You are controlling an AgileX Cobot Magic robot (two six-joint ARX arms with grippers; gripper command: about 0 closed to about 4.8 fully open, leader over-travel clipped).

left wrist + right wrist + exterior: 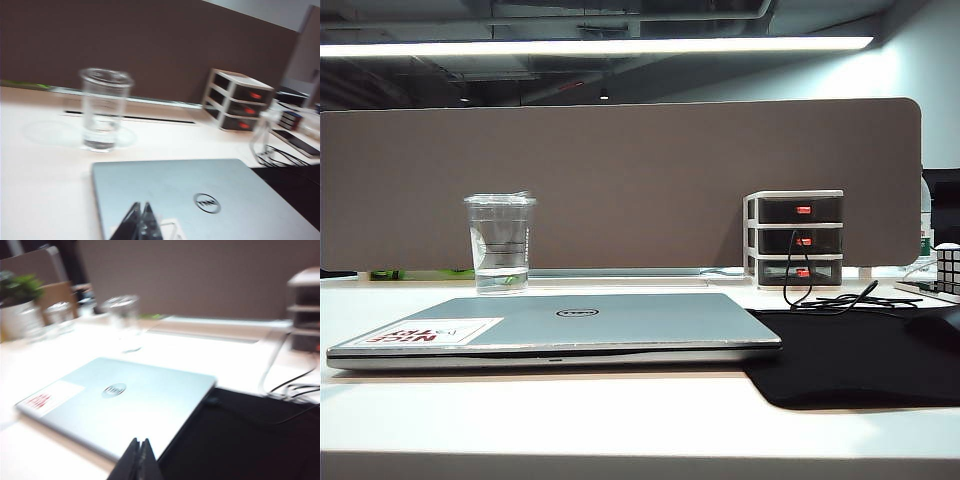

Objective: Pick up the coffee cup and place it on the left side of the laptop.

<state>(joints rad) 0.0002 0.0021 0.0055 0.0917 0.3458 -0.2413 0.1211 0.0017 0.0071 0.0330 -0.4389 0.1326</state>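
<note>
The clear coffee cup (pixel 501 243) stands upright on the white table behind the laptop's left part; it also shows as the coffee cup (pixel 104 110) and, blurred, as the coffee cup (pixel 121 315). The silver laptop (pixel 560 328) lies closed, logo and red-lettered sticker on its lid, also seen as the laptop (pixel 200 200) and the laptop (pixel 120 400). My left gripper (pixel 141 206) is shut and empty in front of the laptop's near edge, well short of the cup. My right gripper (pixel 140 442) is shut and empty in front of the laptop and the black mat. Neither gripper shows in the exterior view.
A black mat (pixel 860 350) lies right of the laptop with a black cable (pixel 820 295) on it. A small drawer unit (pixel 795 238) stands at the back right, a cube puzzle (pixel 947 270) at the far right. A brown partition (pixel 620 180) closes the back. A potted plant (pixel 17 300) stands far left.
</note>
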